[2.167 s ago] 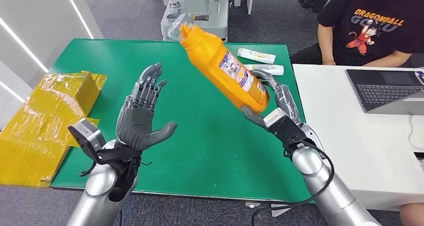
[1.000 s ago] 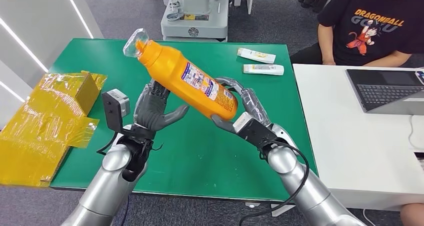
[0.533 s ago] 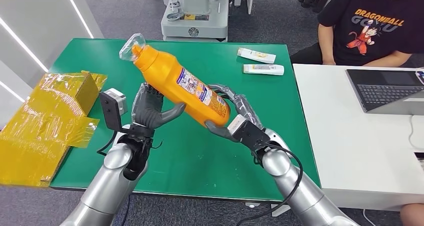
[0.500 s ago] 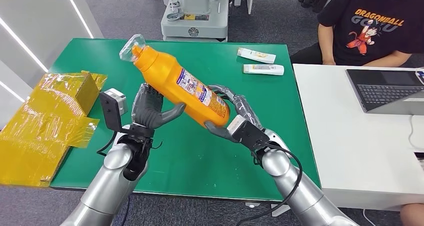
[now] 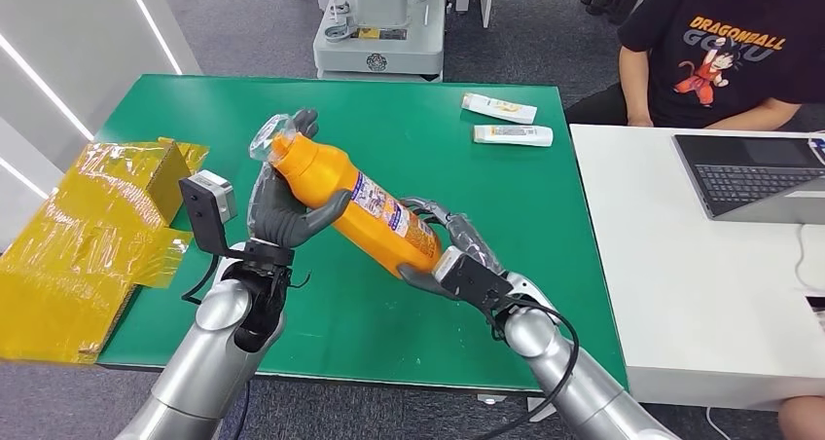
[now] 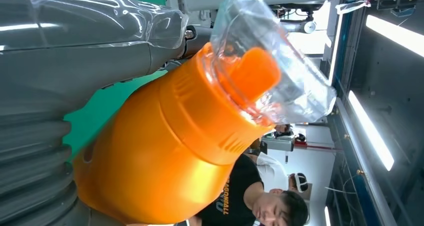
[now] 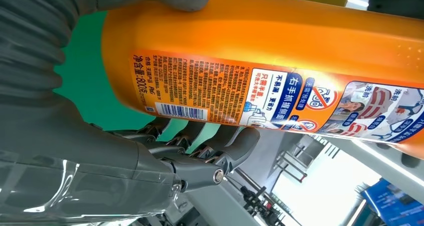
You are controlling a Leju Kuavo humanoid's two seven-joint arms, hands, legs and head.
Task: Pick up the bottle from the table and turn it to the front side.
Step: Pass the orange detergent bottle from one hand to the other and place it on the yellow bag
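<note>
**Orange bottle held by two hands**

Orange and big, the bottle [image 5: 352, 206] hangs in the air over the green table [image 5: 467, 294], tilted, with its cap end up and to the left. Clear plastic wrap [image 6: 280, 81] covers the cap, so the cap looks blurry. The small words on the label [image 7: 210, 93] are too tiny to read. The bottle's bottom end is hidden by the right hand [image 5: 452, 265].

Half a second ago the bottle was higher and the cap pointed up more. Now it has come down lower and closer to the robot. The left hand [image 5: 282, 206] is now near the neck.

The left hand is open against the bottle near the neck, thumb on one side and fingers on the other. The right hand grips the bottle near the bottom end, with its fingers over the far side.

Two white tubes [image 5: 506, 121] lie far back on the table. Yellow boxes [image 5: 88, 226] sit at the left. A person [image 5: 720, 46] sits by a laptop [image 5: 754, 177].
</note>
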